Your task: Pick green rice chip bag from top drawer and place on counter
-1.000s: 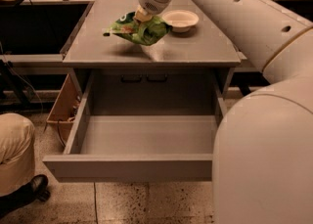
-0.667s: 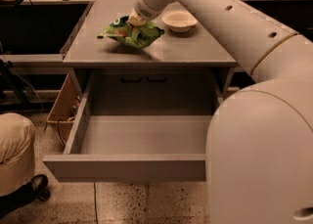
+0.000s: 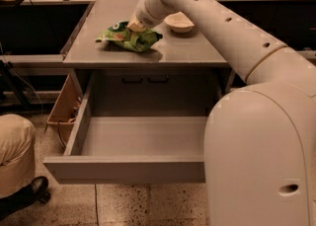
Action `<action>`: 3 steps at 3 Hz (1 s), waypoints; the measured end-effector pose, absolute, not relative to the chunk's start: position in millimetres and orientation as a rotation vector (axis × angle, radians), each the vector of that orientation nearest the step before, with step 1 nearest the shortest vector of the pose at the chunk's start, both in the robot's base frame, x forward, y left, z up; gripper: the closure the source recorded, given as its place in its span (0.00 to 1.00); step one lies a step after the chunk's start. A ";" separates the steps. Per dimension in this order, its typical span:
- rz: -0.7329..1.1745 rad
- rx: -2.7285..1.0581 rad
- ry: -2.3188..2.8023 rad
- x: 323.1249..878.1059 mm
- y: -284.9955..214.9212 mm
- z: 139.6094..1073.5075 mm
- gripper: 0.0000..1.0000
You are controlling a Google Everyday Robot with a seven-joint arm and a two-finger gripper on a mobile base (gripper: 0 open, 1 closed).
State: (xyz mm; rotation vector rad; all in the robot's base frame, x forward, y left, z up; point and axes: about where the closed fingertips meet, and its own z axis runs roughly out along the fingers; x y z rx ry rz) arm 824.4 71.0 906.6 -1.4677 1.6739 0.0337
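The green rice chip bag (image 3: 124, 38) lies crinkled on the grey counter (image 3: 192, 53), left of its middle. My gripper (image 3: 134, 25) is at the end of the white arm, right at the bag's top right edge and touching it. The wrist hides most of the gripper. The top drawer (image 3: 123, 169) is pulled fully out below the counter, and its inside shows nothing in it.
A white bowl (image 3: 179, 21) sits on the counter just right of the bag, behind my arm. A brown wooden box (image 3: 63, 105) hangs left of the drawer. A person's knee (image 3: 14, 151) and shoe (image 3: 37, 186) are at the lower left. My base fills the right side.
My gripper and the bag have moved a little to the left and toward the counter's front. The bag now lies flatter on the counter.
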 end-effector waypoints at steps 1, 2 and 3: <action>0.054 -1.469 1.671 825.7 69.2 903.4 0.32; 0.082 -1.466 1.682 819.2 54.2 915.0 0.02; 0.100 -1.470 1.692 810.5 39.6 926.3 0.00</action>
